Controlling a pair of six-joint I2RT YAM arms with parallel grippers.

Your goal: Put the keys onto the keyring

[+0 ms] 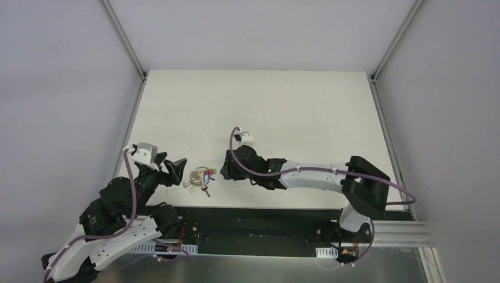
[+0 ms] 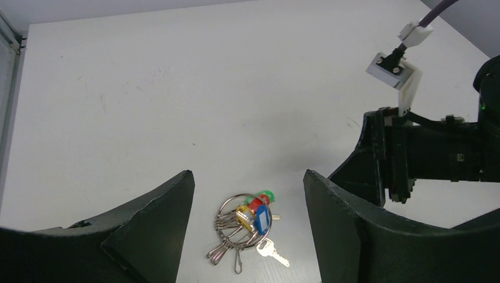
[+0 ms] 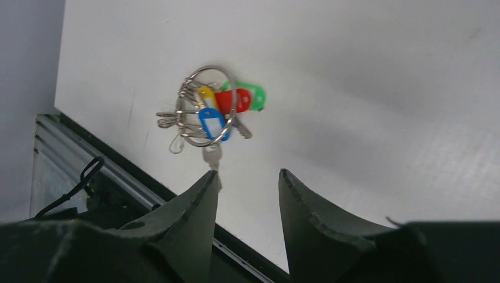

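The keyring (image 2: 228,203), a thin loop of bright steel wire, lies flat on the matte white table (image 1: 283,112) near its front edge, between the two grippers. Plastic-headed keys are bunched across it. The green-headed key (image 3: 252,96) has its rounded head poking out at the ring's rim, touching the red-headed key (image 3: 231,100). Whether it is threaded on the wire cannot be told. A yellow-headed key (image 3: 205,94) and a blue-headed key (image 3: 211,122) overlap inside the loop. A plain silver key (image 2: 272,252) with a notched blade sticks out beyond the ring, and several slim wire snap clips (image 2: 223,247) fan out beside it.

The left gripper (image 2: 247,177) is released, its black wedge-shaped fingers (image 2: 159,212) spread wide with the bunch lying in the gap ahead, untouched. The right gripper (image 3: 247,173) is also released, its pointed, rough-edged fingers parted more narrowly and holding nothing. It sits just beside the bunch, and the silver key's tip points toward one fingertip.
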